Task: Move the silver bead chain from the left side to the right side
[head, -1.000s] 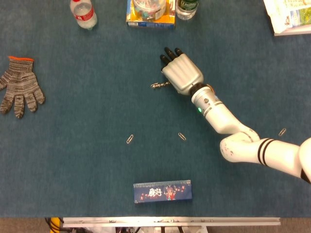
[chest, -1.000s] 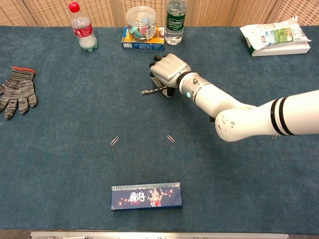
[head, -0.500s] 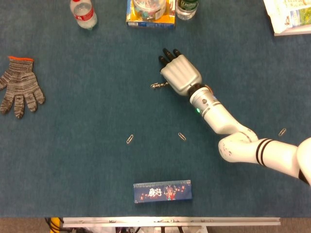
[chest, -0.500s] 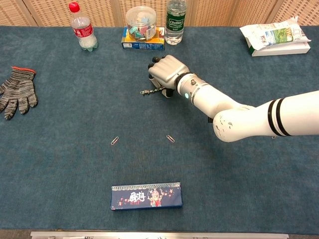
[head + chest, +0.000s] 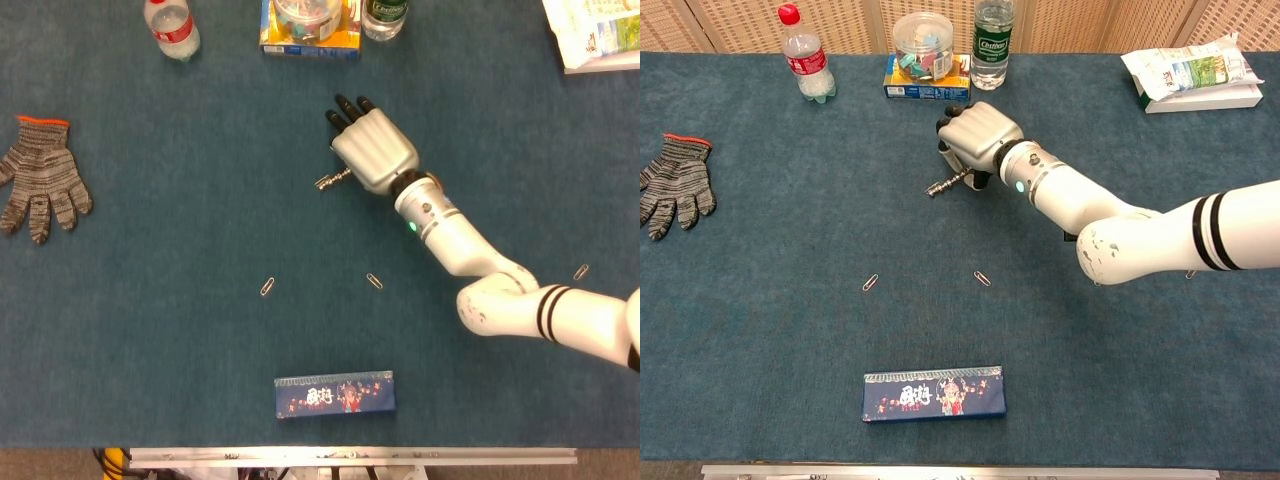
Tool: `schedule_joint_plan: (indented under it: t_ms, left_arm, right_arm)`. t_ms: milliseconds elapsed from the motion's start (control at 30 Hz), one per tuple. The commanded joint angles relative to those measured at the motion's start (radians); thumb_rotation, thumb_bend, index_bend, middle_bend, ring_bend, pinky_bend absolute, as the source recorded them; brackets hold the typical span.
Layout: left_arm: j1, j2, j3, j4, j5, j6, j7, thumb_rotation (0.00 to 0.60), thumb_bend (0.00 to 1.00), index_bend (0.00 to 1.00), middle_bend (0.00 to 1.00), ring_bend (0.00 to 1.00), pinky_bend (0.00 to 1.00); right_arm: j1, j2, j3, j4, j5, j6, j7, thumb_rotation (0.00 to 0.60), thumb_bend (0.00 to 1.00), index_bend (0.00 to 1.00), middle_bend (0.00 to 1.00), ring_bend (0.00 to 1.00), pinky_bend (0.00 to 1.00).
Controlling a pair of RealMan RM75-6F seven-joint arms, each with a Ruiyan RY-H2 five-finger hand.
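The silver bead chain (image 5: 330, 181) is a short string near the table's middle, and its free end sticks out to the left from under my right hand (image 5: 373, 148). That hand, white with dark fingertips, curls knuckles-up over the chain's other end and pinches it. From the chest view, the bead chain (image 5: 944, 183) slants down and left out of the right hand (image 5: 980, 138). The part of the chain inside the hand is hidden. My left hand appears in neither view.
A grey knit glove (image 5: 40, 178) lies at the far left. Along the back stand a red-capped bottle (image 5: 803, 55), a jar on a blue box (image 5: 924, 60) and a green-label bottle (image 5: 991, 35). A white packet (image 5: 1190, 70) sits back right. Paper clips (image 5: 268, 286) (image 5: 374, 281) and a blue box (image 5: 334, 393) lie nearer the front.
The right hand has shifted slightly to the right, and the chain's free end has swung from lying level to slanting, following the hand.
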Motion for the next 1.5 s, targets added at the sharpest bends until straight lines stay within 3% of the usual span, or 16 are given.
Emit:
schedule_joint_plan:
  t_ms: [33,667,1500]
  left_arm:
    - [-0.001,-0.001,0.000,-0.002,0.000,0.000,0.005,0.600,0.22,0.47,0.14,0.01,0.00]
    - [-0.014,-0.018,0.007,-0.021,0.004,-0.019,0.077,0.600,0.22,0.47,0.14,0.01,0.00]
    - [-0.027,-0.034,0.005,-0.023,-0.016,-0.046,0.128,0.600,0.22,0.47,0.14,0.01,0.00]
  right_arm:
    - [-0.018,0.035,-0.003,-0.052,-0.011,0.029,-0.004,0.600,0.30,0.57,0.18,0.06,0.18]
    - [-0.136,0.272,-0.055,-0.421,-0.047,0.174,-0.044,0.600,0.30,0.57,0.18,0.06,0.18]
    - [-0.264,0.413,-0.168,-0.601,-0.196,0.259,0.074,0.600,0.30,0.57,0.18,0.06,0.18]
